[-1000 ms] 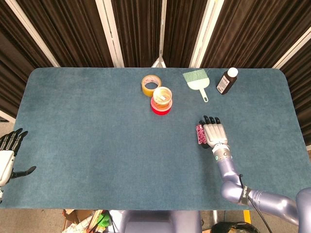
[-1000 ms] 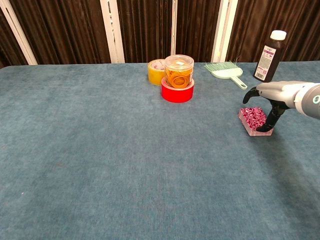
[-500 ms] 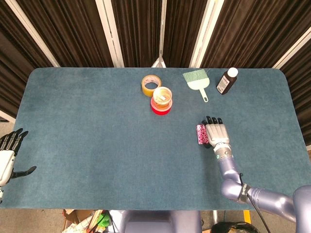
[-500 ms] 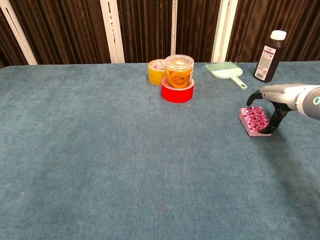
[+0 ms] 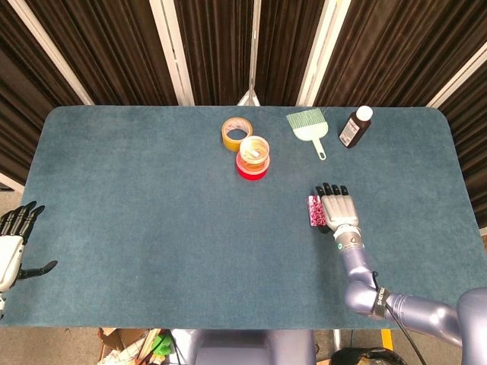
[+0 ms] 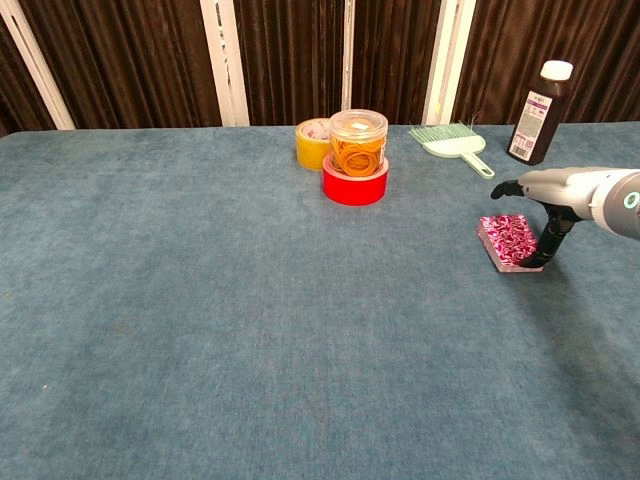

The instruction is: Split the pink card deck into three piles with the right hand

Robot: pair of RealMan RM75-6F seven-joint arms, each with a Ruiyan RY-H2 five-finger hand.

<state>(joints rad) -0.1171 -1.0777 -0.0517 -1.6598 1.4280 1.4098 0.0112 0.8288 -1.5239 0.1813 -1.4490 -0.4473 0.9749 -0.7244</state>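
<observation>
While flat, pink deck [image 6: 512,240] (whole) touches right robot hand [image 5: 338,208].

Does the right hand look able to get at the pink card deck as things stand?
Probably yes. The right hand sits right beside the pink card deck, a dark finger down at the deck's near edge; nothing lies between them, and the red tape roll stands well clear.
</observation>
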